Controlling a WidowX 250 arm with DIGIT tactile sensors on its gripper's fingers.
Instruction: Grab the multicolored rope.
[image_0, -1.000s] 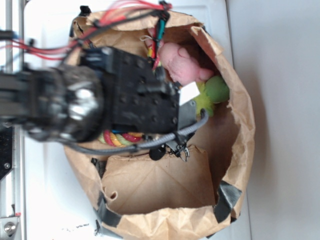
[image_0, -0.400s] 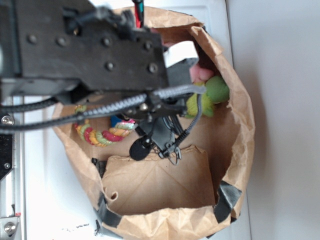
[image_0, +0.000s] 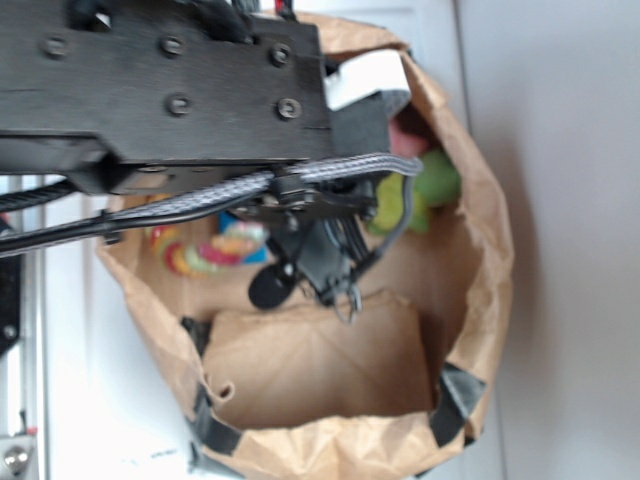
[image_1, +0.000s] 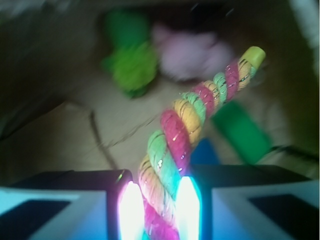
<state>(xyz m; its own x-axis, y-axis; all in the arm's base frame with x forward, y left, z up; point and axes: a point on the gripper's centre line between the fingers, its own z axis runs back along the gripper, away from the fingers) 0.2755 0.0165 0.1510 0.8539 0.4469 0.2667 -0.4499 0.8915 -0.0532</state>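
Clamped on the multicolored rope (image_1: 172, 160): gripper (image_1: 156, 210) pinching the twisted cord between 2 glowing pads (image_1: 131, 210), the free length slanting up and away to a yellow end. Hanging above the floor of the paper bag (image_0: 480, 250), with a green plush toy (image_1: 131, 67), a pink plush toy (image_1: 192, 50), a green block (image_1: 242, 131) and a blue block (image_1: 202, 152) lying below. In the exterior view, partly hidden under the black arm (image_0: 170, 90), rope showing at the bag's left side.

To finish well: hold the squeeze firm, lift straight up, avoid dragging the dangling end against the bag wall or the plush toys. Probably close to done.

No readable writing, brand or label anywhere; both views too blurred for small print.
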